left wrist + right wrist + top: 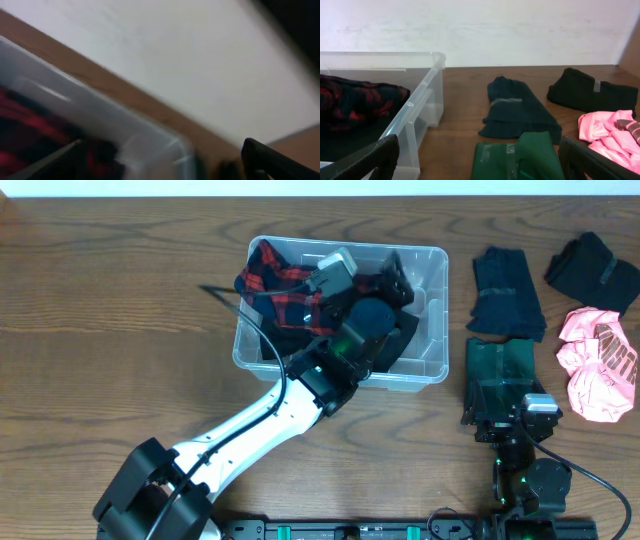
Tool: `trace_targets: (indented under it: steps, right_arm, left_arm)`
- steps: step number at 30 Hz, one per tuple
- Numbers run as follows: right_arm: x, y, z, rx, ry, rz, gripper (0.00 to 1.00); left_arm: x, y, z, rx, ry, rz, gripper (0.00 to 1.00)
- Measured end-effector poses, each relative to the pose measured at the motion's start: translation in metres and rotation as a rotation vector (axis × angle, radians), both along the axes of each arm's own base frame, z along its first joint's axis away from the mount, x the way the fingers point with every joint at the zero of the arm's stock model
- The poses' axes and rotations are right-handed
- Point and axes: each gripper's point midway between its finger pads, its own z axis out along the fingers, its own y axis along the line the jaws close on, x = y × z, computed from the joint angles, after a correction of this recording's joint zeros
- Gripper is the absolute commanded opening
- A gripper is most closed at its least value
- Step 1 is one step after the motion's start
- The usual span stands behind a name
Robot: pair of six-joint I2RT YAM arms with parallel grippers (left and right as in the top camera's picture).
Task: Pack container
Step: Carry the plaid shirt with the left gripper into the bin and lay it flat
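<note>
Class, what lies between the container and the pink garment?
The dark blue garment and the green garment, plainest in the overhead view.

Blurred container (pixel 100 107) corner, red-black cloth (pixel 25 130) inside, brown table (pixel 100 77) beyond.

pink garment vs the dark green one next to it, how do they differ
The pink garment is bright pink with grey print and lies loosely bunched. The dark green garment is dark and folded flat and square. The pink garment sits near the right edge of the table, while the dark green garment lies between it and the container. Both rest on the table, outside the container.
</note>
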Motion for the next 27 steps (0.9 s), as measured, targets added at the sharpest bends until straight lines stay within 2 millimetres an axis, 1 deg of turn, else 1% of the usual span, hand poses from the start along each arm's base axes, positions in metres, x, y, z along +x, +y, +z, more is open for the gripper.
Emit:
trace_targets:
  steps: [4, 7, 12, 15, 17, 20, 23, 27]
  right_arm:
    - [0.0, 0.0, 0.0, 0.0, 0.001, 0.0, 0.99]
    - [0.0, 0.0, 0.0, 0.0, 0.0, 0.0, 0.99]
    - [0.0, 0.0, 0.0, 0.0, 0.001, 0.0, 0.99]
    - [0.0, 0.0, 0.0, 0.0, 0.001, 0.0, 0.99]
    - [0.0, 0.0, 0.0, 0.0, 0.001, 0.0, 0.99]
    - [0.0, 0.0, 0.0, 0.0, 0.001, 0.0, 0.99]
    - [0.0, 0.0, 0.0, 0.0, 0.001, 0.0, 0.99]
    - [0.0, 0.0, 0.0, 0.0, 0.001, 0.0, 0.99]
  left_arm:
    - [-0.016, 0.002, -0.032, 0.335, 0.079, -0.146, 0.98]
    - [-0.028, 0.004, -0.046, 0.527, 0.107, -0.263, 0.98]
    - [-0.046, 0.016, -0.052, 0.768, 0.123, -0.4, 0.98]
    - [-0.047, 0.031, -0.054, 0.845, 0.141, -0.427, 0.98]
    - [-0.044, 0.041, -0.058, 0.867, 0.165, -0.427, 0.98]
    - [-0.038, 0.051, -0.061, 0.875, 0.185, -0.429, 0.98]
    - [-0.037, 0.052, -0.062, 0.87, 0.187, -0.439, 0.98]
    - [-0.041, 0.045, -0.065, 0.851, 0.185, -0.485, 0.98]
